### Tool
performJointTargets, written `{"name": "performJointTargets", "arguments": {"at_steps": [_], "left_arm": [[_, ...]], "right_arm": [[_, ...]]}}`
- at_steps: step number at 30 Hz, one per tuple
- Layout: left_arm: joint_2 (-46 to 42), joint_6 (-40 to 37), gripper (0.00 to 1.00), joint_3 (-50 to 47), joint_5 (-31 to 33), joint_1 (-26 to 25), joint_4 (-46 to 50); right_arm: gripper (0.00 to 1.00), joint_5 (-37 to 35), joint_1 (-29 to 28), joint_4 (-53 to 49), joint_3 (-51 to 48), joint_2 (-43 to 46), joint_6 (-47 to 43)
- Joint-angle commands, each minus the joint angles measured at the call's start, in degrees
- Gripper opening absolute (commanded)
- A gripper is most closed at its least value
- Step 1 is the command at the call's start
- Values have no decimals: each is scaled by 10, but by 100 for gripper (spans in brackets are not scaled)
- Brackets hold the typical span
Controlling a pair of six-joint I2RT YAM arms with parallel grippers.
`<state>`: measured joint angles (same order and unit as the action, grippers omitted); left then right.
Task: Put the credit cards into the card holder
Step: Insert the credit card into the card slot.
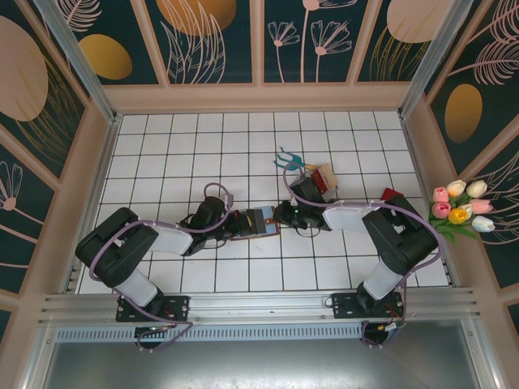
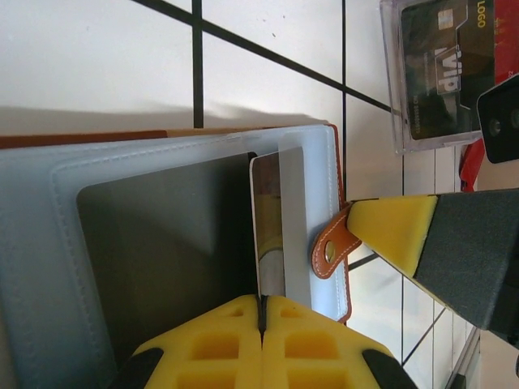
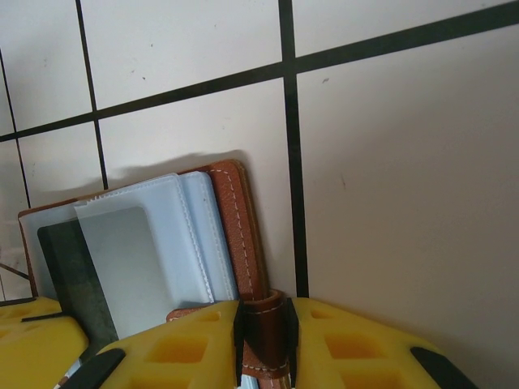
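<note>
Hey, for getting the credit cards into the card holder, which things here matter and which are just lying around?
For the job: card holder; credit card partway into its sleeve; left gripper pinching that card; right gripper clamping the holder's strap.
Lying about: garden fork; clear box; tulips.

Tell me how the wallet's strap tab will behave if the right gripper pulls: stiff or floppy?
The strap tab likely flexes: it's thin stitched leather, pinched in the right gripper. A pull would probably drag or lift the thin card holder rather than stretch. Its clear pockets look soft and may sag.
</note>
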<state>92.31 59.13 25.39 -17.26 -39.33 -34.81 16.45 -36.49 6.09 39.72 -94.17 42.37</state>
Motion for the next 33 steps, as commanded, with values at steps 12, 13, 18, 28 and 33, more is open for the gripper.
{"name": "performJointTargets", "arguments": {"at_steps": [12, 13, 18, 28, 33], "left_arm": [[45, -23, 33, 90, 5, -37, 111], [45, -24, 35, 94, 8, -41, 120], [31, -42, 40, 114, 49, -45, 188], [5, -57, 35, 120, 70, -45, 228], [8, -60, 36, 124, 81, -45, 243]], "right_arm": [[23, 16, -14, 7, -7, -13, 17], [23, 16, -14, 8, -8, -11, 18], [23, 7, -16, 6, -12, -7, 22], [24, 2, -17, -8, -4, -8, 16], [23, 3, -17, -6, -4, -10, 18]]}}
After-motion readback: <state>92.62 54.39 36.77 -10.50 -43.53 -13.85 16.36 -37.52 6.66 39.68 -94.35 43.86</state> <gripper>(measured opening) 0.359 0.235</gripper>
